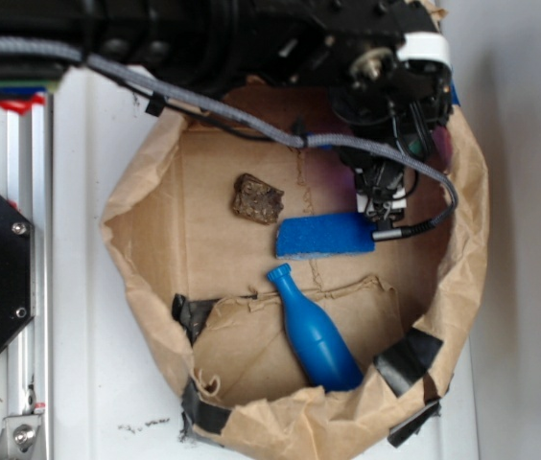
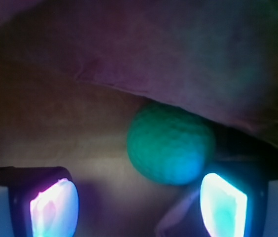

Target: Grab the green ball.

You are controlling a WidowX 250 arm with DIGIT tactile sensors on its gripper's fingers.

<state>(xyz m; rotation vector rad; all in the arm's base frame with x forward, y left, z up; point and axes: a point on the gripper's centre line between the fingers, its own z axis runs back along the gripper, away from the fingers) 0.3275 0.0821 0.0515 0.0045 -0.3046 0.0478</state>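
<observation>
The green ball (image 2: 171, 145), tucked against the paper wall (image 2: 188, 54) just ahead of the spread, empty gripper (image 2: 139, 205), looks light, matte and slightly squashy, so it should grip well if pinched across its widest middle.
</observation>
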